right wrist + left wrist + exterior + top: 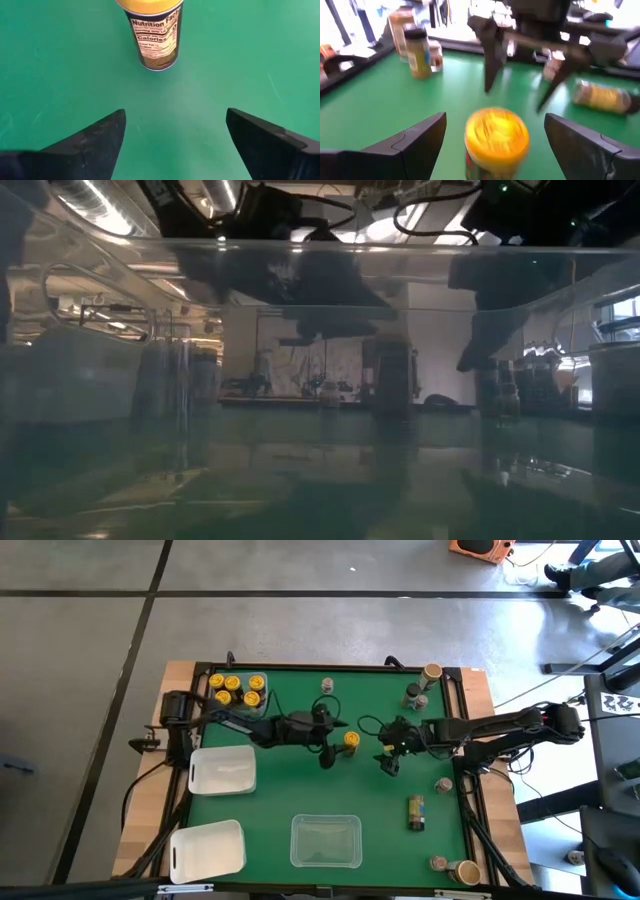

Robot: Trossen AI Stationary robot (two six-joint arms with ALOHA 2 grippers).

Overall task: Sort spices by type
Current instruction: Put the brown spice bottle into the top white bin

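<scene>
The green table (300,795) carries everything, and both dark arms reach over its middle from opposite side edges. The left arm (250,727) comes in from the left edge and the right arm (500,725) from the right edge, so their tips nearly meet at the centre.

Four trays come next in size. A clear tray (325,841) sits at the middle of the near edge, a white tray (207,848) lies at the near left corner, another white tray (221,769) rests by the left edge, and a clear tray at the far left corner (262,700) holds a cluster of yellow-lidded jars (238,690).

The left gripper (328,745) hovers at the centre of the table, fingers (410,142) spread wide apart with nothing between them but air around a yellow-lidded jar (351,740), which stands upright just beside it. The right gripper (388,758) hangs just on the other side of that jar, its fingers (87,142) also spread wide and empty.

Other spice jars are scattered along the right side: one lying on its side (416,811) near the right edge, a dark-lidded jar (412,694) and a tan-lidded jar (431,673) at the far right corner, a small jar (327,686) at the far edge, one (444,784) by the right edge, and two (438,863) at the near right corner.
</scene>
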